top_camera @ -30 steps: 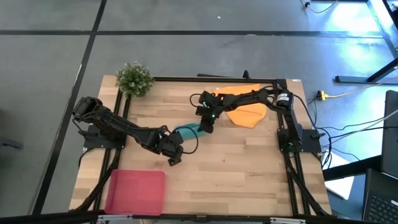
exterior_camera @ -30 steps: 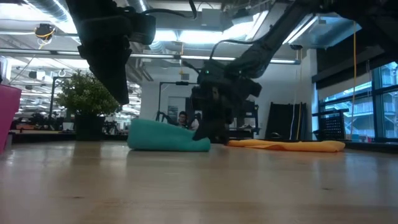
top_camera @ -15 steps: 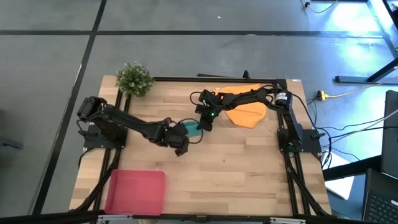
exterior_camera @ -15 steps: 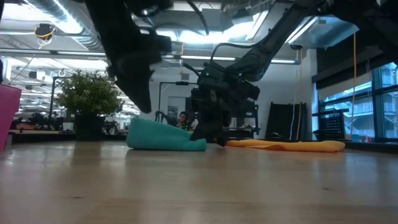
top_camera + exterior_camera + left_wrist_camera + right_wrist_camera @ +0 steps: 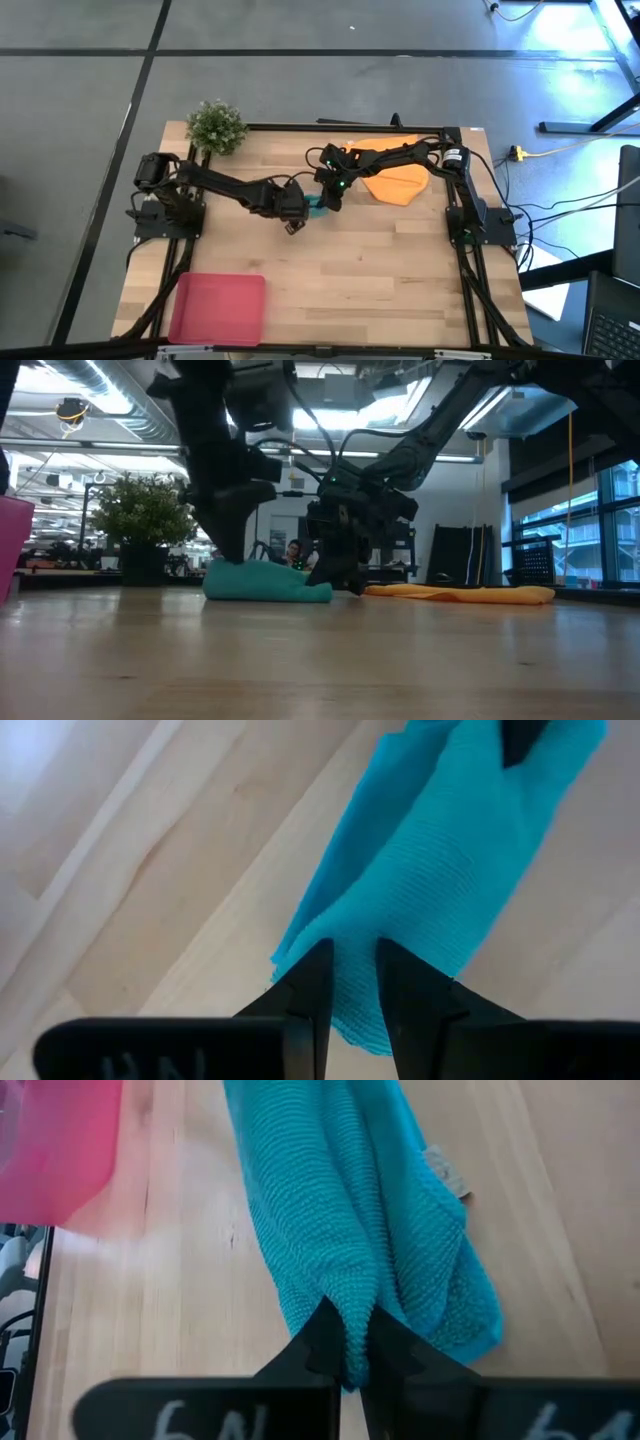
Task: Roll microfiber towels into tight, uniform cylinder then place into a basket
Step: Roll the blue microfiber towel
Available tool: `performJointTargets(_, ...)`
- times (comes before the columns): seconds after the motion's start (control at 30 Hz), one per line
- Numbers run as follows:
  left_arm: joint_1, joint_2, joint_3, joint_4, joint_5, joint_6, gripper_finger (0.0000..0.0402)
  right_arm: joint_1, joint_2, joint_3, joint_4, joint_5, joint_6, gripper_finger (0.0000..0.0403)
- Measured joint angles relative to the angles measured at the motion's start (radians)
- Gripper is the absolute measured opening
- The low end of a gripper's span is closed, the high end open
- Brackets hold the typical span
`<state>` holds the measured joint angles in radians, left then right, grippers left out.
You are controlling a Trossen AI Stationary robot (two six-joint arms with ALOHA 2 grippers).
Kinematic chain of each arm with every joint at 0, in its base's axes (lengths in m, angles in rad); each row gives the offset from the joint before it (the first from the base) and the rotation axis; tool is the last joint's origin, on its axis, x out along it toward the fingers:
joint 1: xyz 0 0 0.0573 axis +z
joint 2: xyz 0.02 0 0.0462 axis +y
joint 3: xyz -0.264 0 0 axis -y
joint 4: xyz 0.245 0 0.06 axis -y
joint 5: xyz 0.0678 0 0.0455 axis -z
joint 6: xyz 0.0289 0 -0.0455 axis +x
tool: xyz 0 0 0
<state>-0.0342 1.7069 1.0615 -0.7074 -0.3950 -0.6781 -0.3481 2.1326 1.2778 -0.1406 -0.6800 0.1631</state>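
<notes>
The teal towel (image 5: 265,582) lies bunched lengthwise on the wooden table, mostly hidden between the grippers in the high view (image 5: 313,205). My right gripper (image 5: 330,196) is shut on its right end. My left gripper (image 5: 293,212) stands at its left end (image 5: 330,1010), fingers pointing down with a narrow gap. The orange towel (image 5: 395,182) lies flat at the far right. The red-pink basket (image 5: 218,308) sits at the near left. My right gripper pinches a raised fold (image 5: 350,1295) at the teal towel's right end between its two fingers, from above and slanting. The rest of the towel lies slack on the table. My left gripper's fingertips (image 5: 318,965) stand over the towel's left end; I cannot tell whether they touch it.
A small green potted plant (image 5: 216,125) stands at the far left corner. A black frame (image 5: 470,240) runs along the table's edges. Bare wood (image 5: 380,270) lies between the towels and the near edge.
My left gripper has gone from the table's middle toward the far edge and a little right, coming down at the teal towel's left end. The towel stays on the table.
</notes>
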Motion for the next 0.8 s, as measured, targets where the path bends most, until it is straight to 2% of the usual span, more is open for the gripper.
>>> performJointTargets(0.37,0.054,0.018,-0.099,0.087,0.031,0.000,0.0070,0.000,0.000,0.001,0.003,-0.003,-0.048,0.0025)
performJointTargets(0.6,0.058,0.015,-0.123,0.124,0.057,0.007,0.0069,0.002,0.000,0.001,0.002,-0.003,-0.034,0.0071)
performJointTargets(0.8,0.058,0.015,-0.123,0.123,0.060,0.008,0.0069,0.003,-0.001,0.001,0.008,0.011,-0.028,0.0132)
